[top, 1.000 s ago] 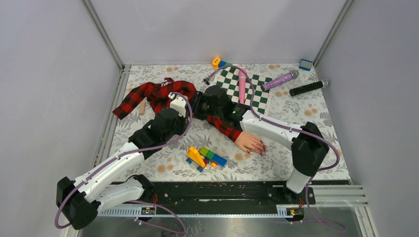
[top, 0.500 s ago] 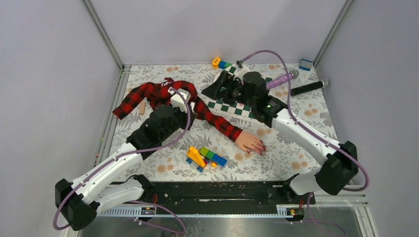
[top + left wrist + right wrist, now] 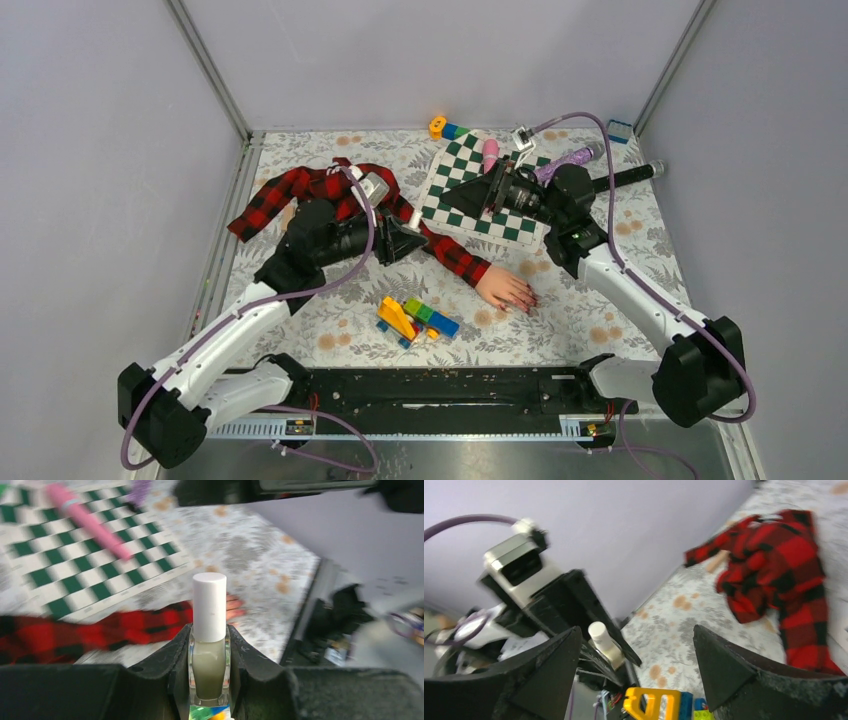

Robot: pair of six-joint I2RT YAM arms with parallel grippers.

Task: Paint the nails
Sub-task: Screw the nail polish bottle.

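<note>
One mannequin hand [image 3: 505, 289], red nails [image 3: 528, 301] pointing right, plaid sleeve [image 3: 450, 255] diagonal

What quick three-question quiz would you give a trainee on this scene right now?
1. True or false: the left gripper holds the bottle, with its cap on.
2. Which gripper stands open? A the left gripper; B the right gripper; C both.
3. Fill in: the bottle's cap is ___ in colour.
Key: 1 true; 2 B; 3 white.
</note>
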